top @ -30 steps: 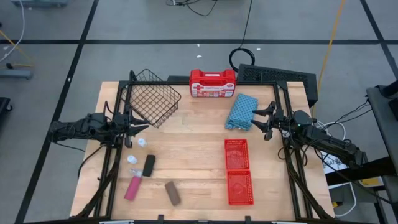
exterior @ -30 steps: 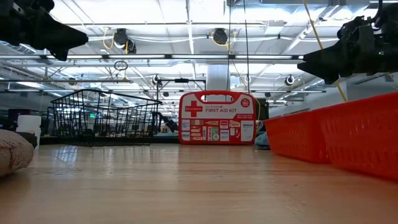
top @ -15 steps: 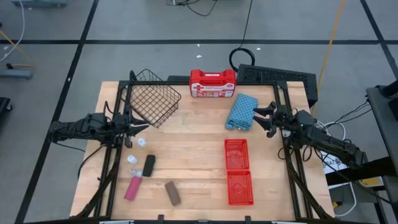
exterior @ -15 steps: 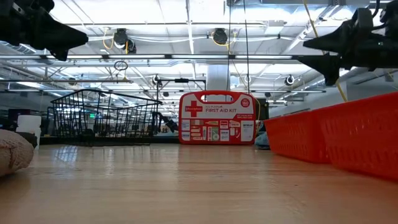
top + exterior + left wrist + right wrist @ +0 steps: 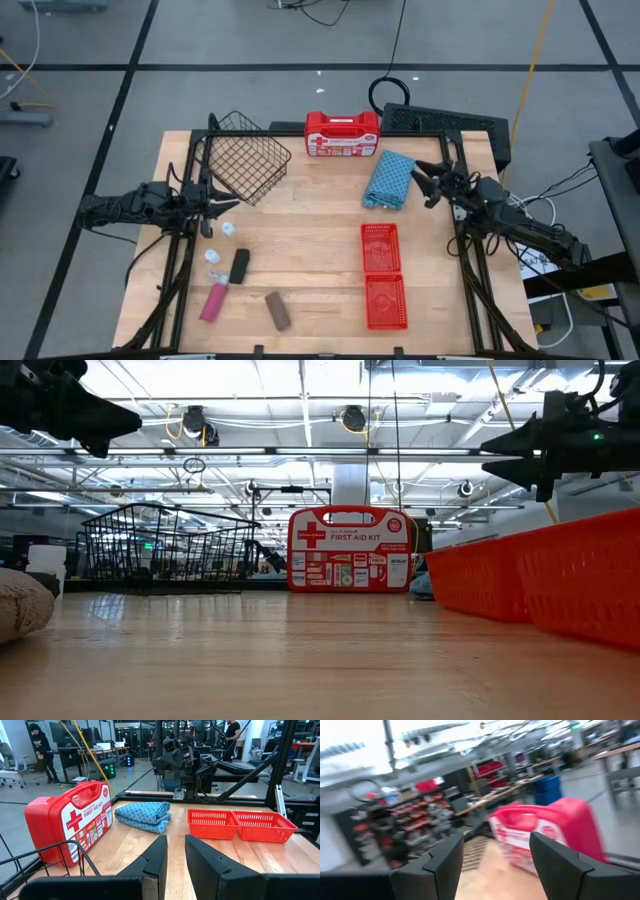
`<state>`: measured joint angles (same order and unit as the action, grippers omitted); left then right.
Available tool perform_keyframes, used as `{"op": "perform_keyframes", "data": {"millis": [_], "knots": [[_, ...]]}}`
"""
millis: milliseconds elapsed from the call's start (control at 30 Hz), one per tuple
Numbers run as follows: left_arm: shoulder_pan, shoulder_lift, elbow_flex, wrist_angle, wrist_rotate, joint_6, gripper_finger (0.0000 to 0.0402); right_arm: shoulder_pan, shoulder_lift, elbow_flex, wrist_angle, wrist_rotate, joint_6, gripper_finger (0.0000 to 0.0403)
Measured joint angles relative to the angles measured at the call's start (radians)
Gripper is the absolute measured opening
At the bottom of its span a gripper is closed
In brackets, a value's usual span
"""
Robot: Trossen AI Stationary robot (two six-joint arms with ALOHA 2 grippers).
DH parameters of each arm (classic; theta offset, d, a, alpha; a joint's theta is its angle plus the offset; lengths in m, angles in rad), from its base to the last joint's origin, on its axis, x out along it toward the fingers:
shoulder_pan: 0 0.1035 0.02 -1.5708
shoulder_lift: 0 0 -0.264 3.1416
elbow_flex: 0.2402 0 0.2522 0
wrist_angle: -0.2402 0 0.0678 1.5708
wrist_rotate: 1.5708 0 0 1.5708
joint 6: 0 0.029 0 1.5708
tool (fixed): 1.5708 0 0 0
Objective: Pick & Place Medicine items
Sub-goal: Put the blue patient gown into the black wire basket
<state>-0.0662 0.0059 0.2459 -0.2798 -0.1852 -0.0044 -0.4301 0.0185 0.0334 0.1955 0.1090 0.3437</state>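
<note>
The medicine items lie on the table's near left part: three tiny white bottles (image 5: 228,229) (image 5: 212,256) (image 5: 216,275), a black piece (image 5: 239,266), a pink piece (image 5: 213,301) and a brown piece (image 5: 277,311). My left gripper (image 5: 228,205) (image 5: 175,840) hovers above the table just beyond the bottles, its fingers a narrow gap apart, holding nothing. My right gripper (image 5: 420,178) (image 5: 495,850) hangs in the air beside the blue cloth (image 5: 390,180), half open and empty.
A black wire basket (image 5: 245,155) sits tilted at the far left. The red first aid case (image 5: 342,135) stands upright at the far edge. Two red plastic baskets (image 5: 382,275) lie end to end on the near right. The wood between the items and these baskets is bare.
My right gripper has moved toward the table's far edge alongside the blue cloth and has tipped up from slanting downward to about level. My left arm and all the things on the table have kept still.
</note>
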Motion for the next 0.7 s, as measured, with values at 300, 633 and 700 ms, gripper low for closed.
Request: {"op": "perform_keyframes", "data": {"millis": [300, 633, 700], "knots": [[0.000, 0.000, 0.000, 0.000, 0.000, 0.000, 0.0074, 0.000, 0.013, 0.003, 0.019, 0.073, 0.039, 0.0227], [0.000, 0.000, 0.000, 0.000, 0.000, 0.000, 0.0074, -0.001, 0.478, 0.358, -0.258, 0.129, 0.066, 0.0303], [0.000, 0.000, 0.000, 0.000, 0.000, 0.000, 0.0074, -0.001, 0.615, 0.459, -0.390, 0.107, -0.007, 0.0309]]}}
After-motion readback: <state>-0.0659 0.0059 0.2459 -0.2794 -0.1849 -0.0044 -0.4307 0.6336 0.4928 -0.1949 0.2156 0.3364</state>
